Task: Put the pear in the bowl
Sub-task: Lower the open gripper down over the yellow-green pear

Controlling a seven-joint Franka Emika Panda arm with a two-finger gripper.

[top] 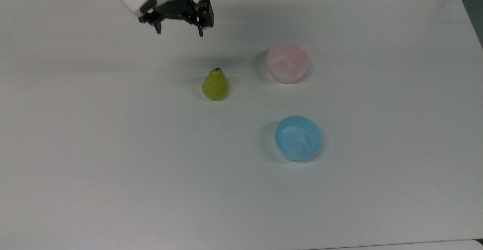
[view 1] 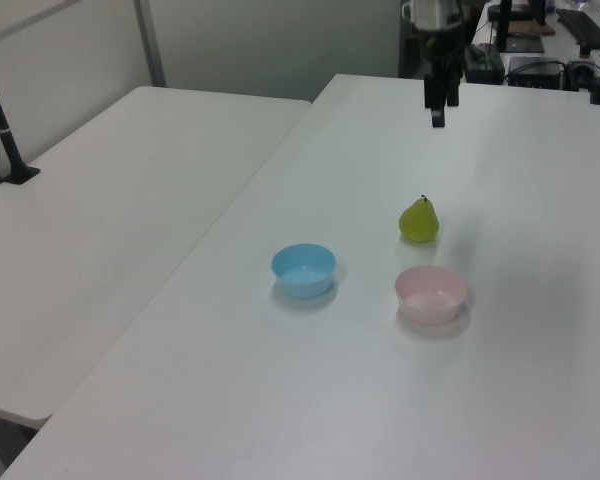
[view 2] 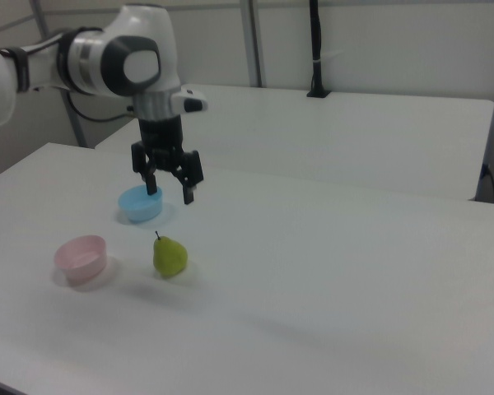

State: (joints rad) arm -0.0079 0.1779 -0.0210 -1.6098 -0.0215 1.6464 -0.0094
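White table (top: 113, 148): held three items. Pear (top: 215, 85), upright, stood just to the top view's left of the pink bowl (top: 288, 63), apart from it. Blue bowl (top: 298, 137) sat nearer the top view's bottom. Gripper (top: 179, 31) hung above the table, fingers spread, holding nothing, well apart from the pear.

A yellow-green pear (top: 215, 85) with a dark stem, a pale pink bowl (top: 288, 63), a light blue bowl (top: 298, 137), all on a plain white table (top: 113, 148), a black gripper above it.

Matt white table (top: 113, 148) — smooth, faintly glossy plastic-looking bowl (top: 288, 63).
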